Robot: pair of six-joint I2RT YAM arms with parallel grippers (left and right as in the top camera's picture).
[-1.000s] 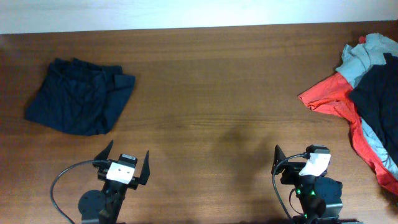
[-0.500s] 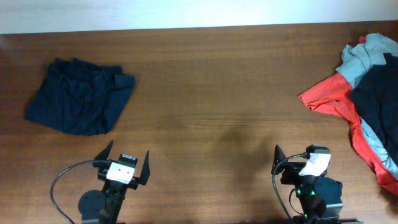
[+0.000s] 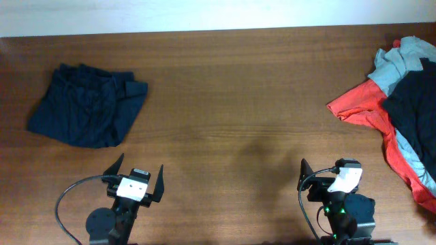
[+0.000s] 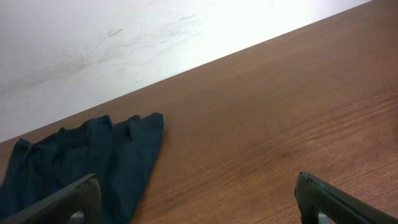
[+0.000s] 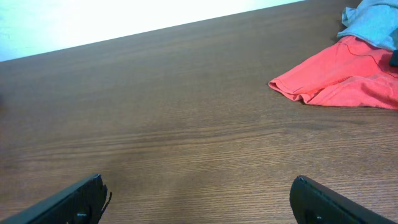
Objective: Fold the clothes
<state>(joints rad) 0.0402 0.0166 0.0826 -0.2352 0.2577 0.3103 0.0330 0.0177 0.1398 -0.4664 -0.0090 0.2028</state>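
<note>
The dark navy-blue shorts (image 3: 87, 113) lie folded in a compact bundle at the far left of the table; they also show in the left wrist view (image 4: 81, 162). A pile of clothes lies at the right edge: a red piece (image 3: 371, 109), a light blue piece (image 3: 402, 61) and a dark piece (image 3: 415, 102). The red piece also shows in the right wrist view (image 5: 336, 78). My left gripper (image 3: 136, 175) is open and empty near the front edge, below the shorts. My right gripper (image 3: 332, 175) is open and empty near the front edge, left of the pile.
The brown wooden table (image 3: 231, 95) runs up to a white wall at the back. A black cable (image 3: 68, 197) loops beside the left arm's base.
</note>
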